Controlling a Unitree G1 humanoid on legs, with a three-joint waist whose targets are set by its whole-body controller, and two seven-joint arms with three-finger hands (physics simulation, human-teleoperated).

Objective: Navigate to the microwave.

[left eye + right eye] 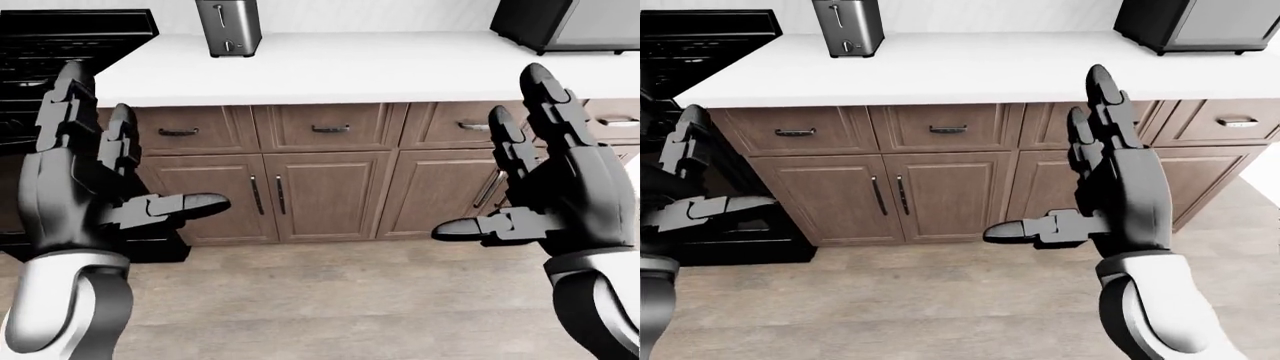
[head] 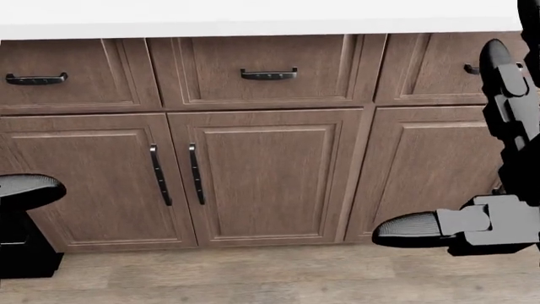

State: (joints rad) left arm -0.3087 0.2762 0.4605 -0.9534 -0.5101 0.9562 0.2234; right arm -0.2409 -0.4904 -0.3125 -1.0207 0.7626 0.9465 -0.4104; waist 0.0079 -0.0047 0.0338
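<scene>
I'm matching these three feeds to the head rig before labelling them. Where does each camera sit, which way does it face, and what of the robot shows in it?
Left-eye view: on the head, looking down at the white counter, toaster and microwave; both open hands raised, left hand, right hand.
Right-eye view: same aim from slightly to the right; the stove shows at left.
Head view: pitched lower and tighter on the cabinet doors; only parts of each hand show.
Shared: all three show the paired door handles.
</scene>
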